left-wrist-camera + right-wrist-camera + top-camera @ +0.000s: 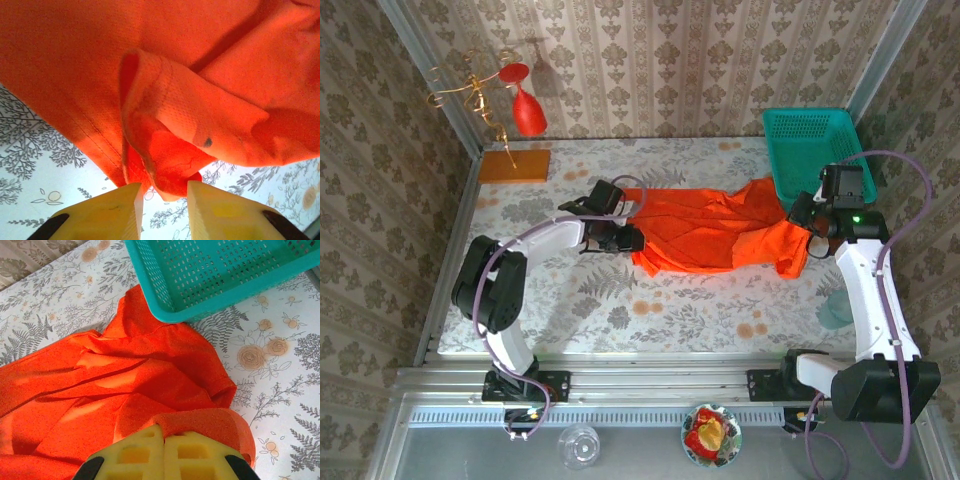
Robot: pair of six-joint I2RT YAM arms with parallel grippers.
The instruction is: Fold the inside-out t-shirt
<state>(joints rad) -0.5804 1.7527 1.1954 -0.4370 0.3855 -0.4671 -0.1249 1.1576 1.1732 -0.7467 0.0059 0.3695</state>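
From above, the inside-out t-shirt [720, 230] lies crumpled across the tabletop [620, 300]. At my left wrist, my left pincer [164, 187] stands slightly spread, a fold at its tips. At my right wrist, my right pincer [164, 434] is pressed together, pinching the shirt's edge near the teal basket [225, 275].

A surface [620, 300] with a pale floral and fern print spans the middle of the frame. A wrinkled orange-red t-shirt [720, 235] lies across its centre and right. A teal mesh basket [776, 160] sits upper right, its corner touching the t-shirt. A flat orange-brown board [515, 165] lies upper left.
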